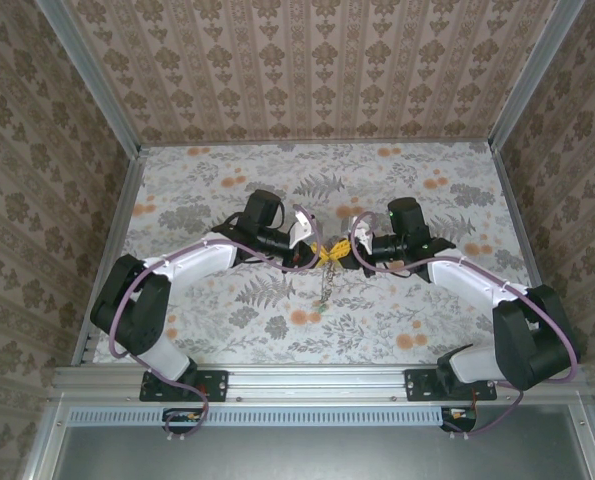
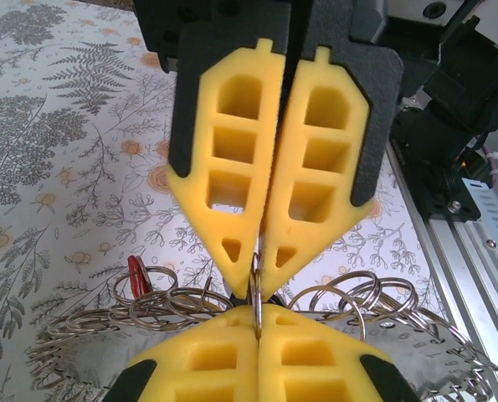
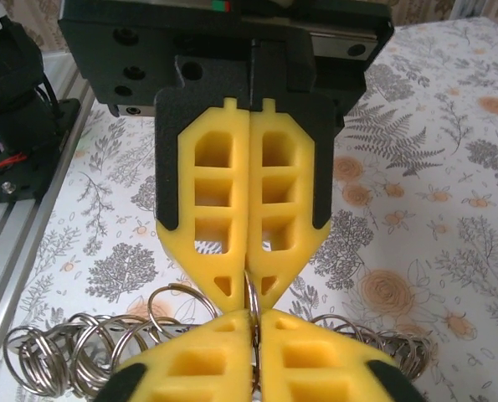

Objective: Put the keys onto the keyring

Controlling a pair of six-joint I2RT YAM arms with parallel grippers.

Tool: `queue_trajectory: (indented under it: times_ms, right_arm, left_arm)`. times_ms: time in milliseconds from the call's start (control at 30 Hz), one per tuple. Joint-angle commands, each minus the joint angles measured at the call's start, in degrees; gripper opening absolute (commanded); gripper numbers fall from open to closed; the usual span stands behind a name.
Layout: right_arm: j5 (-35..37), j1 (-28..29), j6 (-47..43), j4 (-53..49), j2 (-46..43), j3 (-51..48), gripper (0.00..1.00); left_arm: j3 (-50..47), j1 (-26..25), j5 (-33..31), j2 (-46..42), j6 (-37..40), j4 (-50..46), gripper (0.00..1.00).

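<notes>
Two grippers meet nose to nose over the middle of the table (image 1: 227, 190), and both are clenched on the same thing. The left gripper (image 2: 258, 264) and the right gripper (image 3: 249, 289) each pinch the keyring (image 2: 254, 293), which stands edge-on as a thin pale wire running from one closed seam into the other.

Judging progress, the work looks to be in its middle. The keyring is lifted and steadied from both sides, but no key can be seen sliding onto it. One red key (image 2: 136, 275) shows its head to the left of the keyring in the left wrist view, tucked among a tangle of linked rings (image 2: 161, 303). Whether it is already threaded or only caught there, I cannot tell. Threading the keys is probably left to do, and with both grippers occupied one of them would have to let go first.

The fingers are yellow and matt, moulded with square cut-out windows and tapering to blunt wedge tips, backed by black plates. The keyring and the rings fanning out on either side of it are bright, springy steel wire in overlapping coils, slick and prone to slipping. Below the keyring lies a pale cloth printed with grey ferns and orange blossoms.
</notes>
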Motion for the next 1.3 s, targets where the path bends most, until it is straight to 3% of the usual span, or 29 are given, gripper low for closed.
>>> queue_trajectory:
  times_ms: [0, 33, 100, 233, 433, 633, 767, 867, 967, 1100, 1267]
  right_arm:
    - [1.1, -0.3, -2.2, -5.2, -0.2, 2.5, 0.0]
    - [1.2, -0.3, -2.2, -5.5, -0.5, 2.7, 0.0]
    - [1.7, 0.2, -2.6, -6.4, -1.6, 3.3, 0.0]
    - [3.2, 1.6, -3.2, -8.5, -3.1, 4.7, 0.0]
    - [6.6, 3.3, -4.1, -9.8, -4.5, 5.6, 0.0]
    - [6.3, 4.7, -4.2, -10.5, -5.2, 6.2, 0.0]
    - [6.4, 5.4, -3.8, -9.8, -5.9, 6.2, 0.0]
    - [6.2, 5.8, -3.8, -10.4, -6.0, 6.6, 0.0]
    - [6.5, 5.9, -3.9, -10.6, -6.6, 6.2, 0.0]
    - [5.4, 4.5, -1.3, -7.7, -6.2, 3.2, 0.14]
    - [1.8, 1.9, 3.6, -0.9, -4.0, -0.8, 0.2]
  left_arm:
    - [2.2, -0.8, 2.9, -3.5, 1.2, 0.4, 0.0]
    - [2.4, -0.9, 2.4, -3.6, 1.5, 0.1, 0.01]
    - [2.8, -1.0, 0.2, -3.5, 2.8, -2.2, 0.12]
    - [4.9, -1.3, -3.5, -2.9, 7.2, -9.0, 0.16]
    - [9.0, -2.0, -7.7, -1.1, 13.6, -19.7, 0.18]
    - [10.4, -2.5, -9.9, 0.0, 14.3, -21.8, 0.2]
    - [11.1, -2.7, -10.3, 0.6, 14.3, -22.0, 0.16]
    - [11.4, -2.8, -10.6, 0.8, 14.2, -21.7, 0.0]
    - [11.0, -2.6, -11.0, 0.6, 13.4, -20.5, 0.0]
    - [8.3, -1.7, -6.9, -1.4, 10.3, -14.5, 0.0]
    - [4.3, -1.0, -0.2, -3.1, 8.9, -6.8, 0.0]
